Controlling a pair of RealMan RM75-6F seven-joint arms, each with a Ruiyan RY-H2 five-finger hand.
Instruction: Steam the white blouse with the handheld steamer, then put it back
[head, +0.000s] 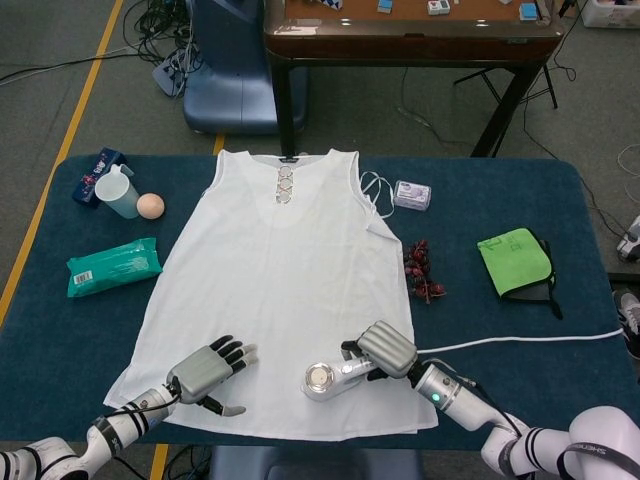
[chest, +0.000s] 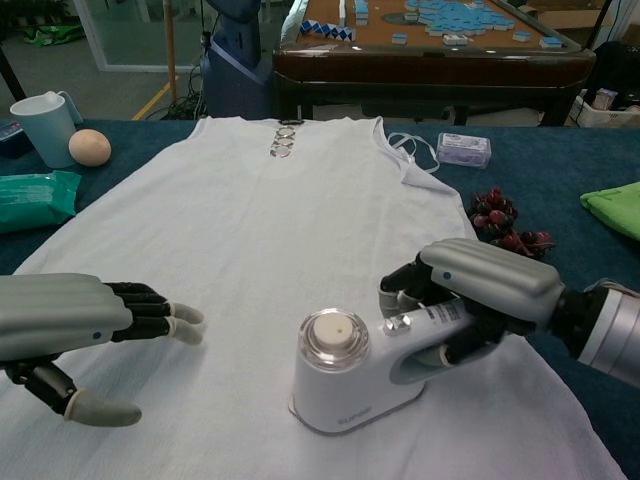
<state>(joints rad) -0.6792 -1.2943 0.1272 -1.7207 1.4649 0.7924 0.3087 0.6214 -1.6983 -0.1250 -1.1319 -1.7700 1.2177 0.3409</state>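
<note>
Steamer (chest: 345, 385) in right robot hand (chest: 470, 305), on blouse (head: 275, 270)

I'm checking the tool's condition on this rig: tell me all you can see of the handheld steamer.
The handheld steamer is white, glossy plastic, with a round clear-rimmed cap on top and a loop handle at the back. It sits base down on the lower part of the white blouse, near the hem. The right hand grips its handle. A white cord runs off to the right across the table.
</note>
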